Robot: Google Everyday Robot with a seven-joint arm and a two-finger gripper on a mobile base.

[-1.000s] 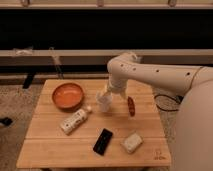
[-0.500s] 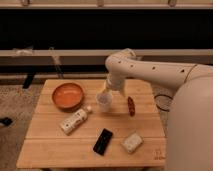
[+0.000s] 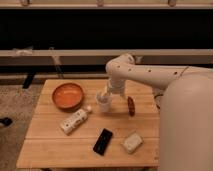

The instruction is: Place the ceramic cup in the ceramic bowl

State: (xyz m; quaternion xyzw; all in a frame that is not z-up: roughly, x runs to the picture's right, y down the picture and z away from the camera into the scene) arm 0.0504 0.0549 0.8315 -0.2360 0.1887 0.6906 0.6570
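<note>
The ceramic cup [image 3: 104, 104], small and white, stands upright on the wooden table [image 3: 55, 145] near its middle. My gripper [image 3: 105, 94] reaches down from the white arm and sits right at the cup's rim, covering part of it. The ceramic bowl [image 3: 67, 95], shallow and orange-brown, sits on the table to the left of the cup, about a cup's width away, and is empty.
A white bottle with a label [image 3: 75, 120] lies in front of the bowl. A black flat device [image 3: 103, 141] and a pale block [image 3: 132, 142] lie near the front edge. A dark reddish-brown oval object [image 3: 131, 106] sits right of the cup. The robot's white body [image 3: 187, 125] fills the right side.
The arm has shifted slightly above the cup. The cup and the other things stay in place.
</note>
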